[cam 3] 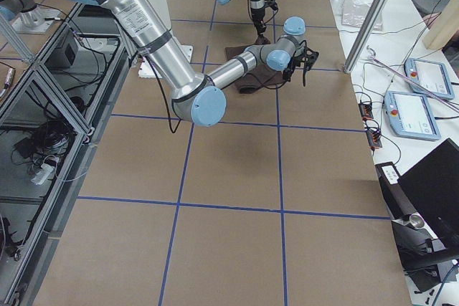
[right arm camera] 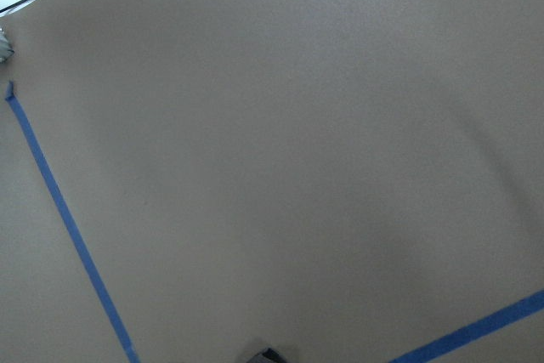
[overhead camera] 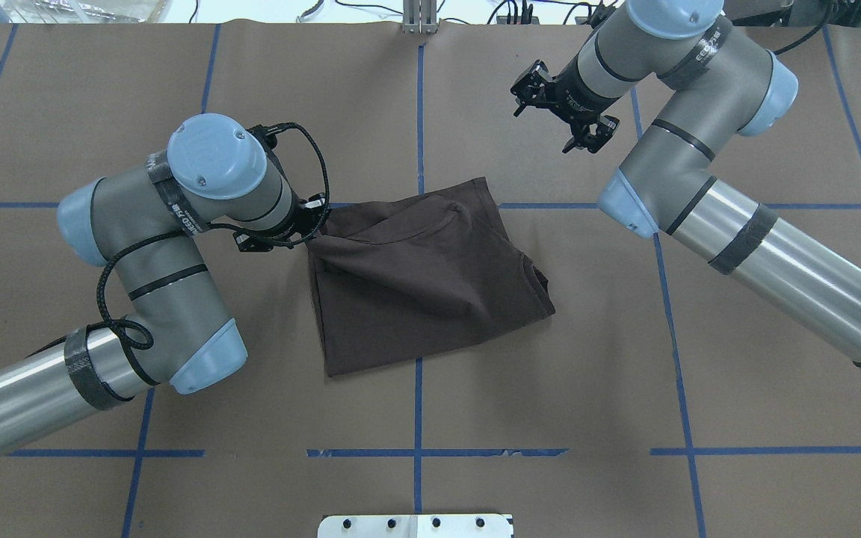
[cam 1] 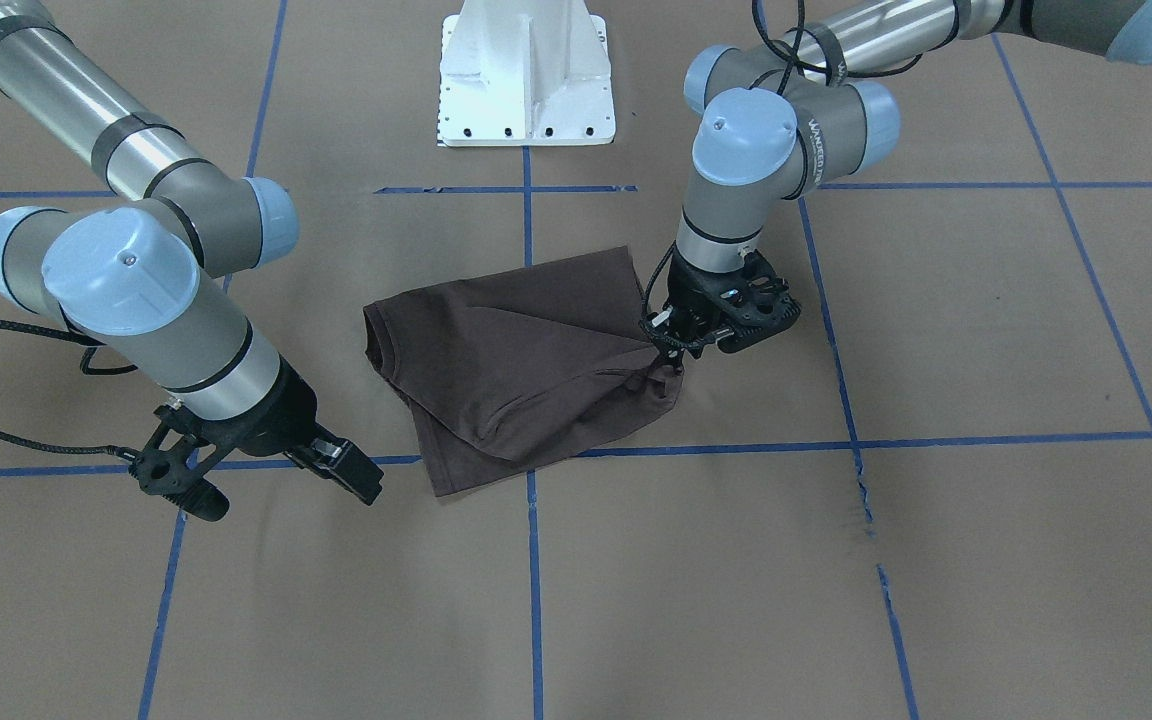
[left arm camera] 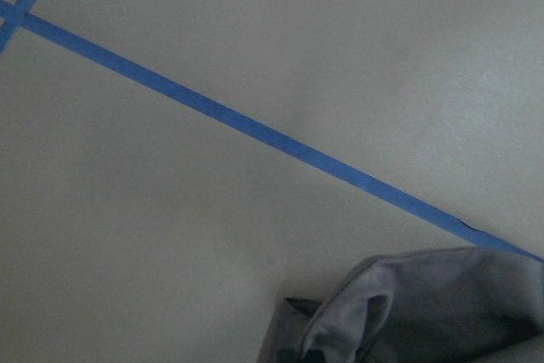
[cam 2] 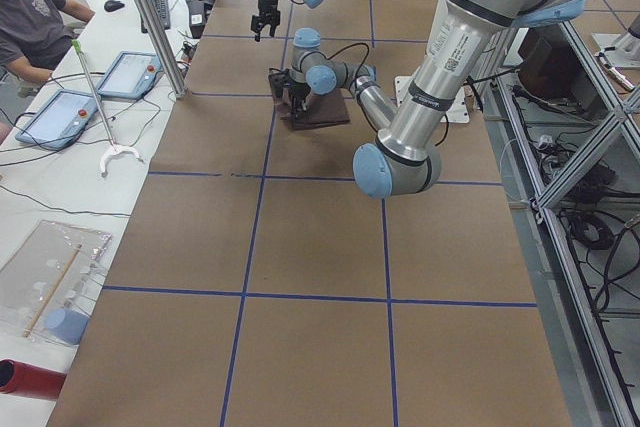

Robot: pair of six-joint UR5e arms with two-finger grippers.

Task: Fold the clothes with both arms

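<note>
Half folded at best, judging by the T-shirt [cam 1: 526, 370] lying as a lopsided, rumpled bundle in the middle of the table [cam 1: 936, 560], across a blue tape line [cam 1: 736, 445], with layers left to square up and flatten. Grips one bunched, tented corner with the left gripper [cam 1: 674, 350], clenched on the cloth, and holds the right gripper [cam 1: 266, 480] spread wide and empty, well apart from the shirt. Hard to tell sleeves from hem among the folds, and no sight of either gripper's fingers in the wrist views, only a scrap of cloth at the bottom edge of the left one.
</note>
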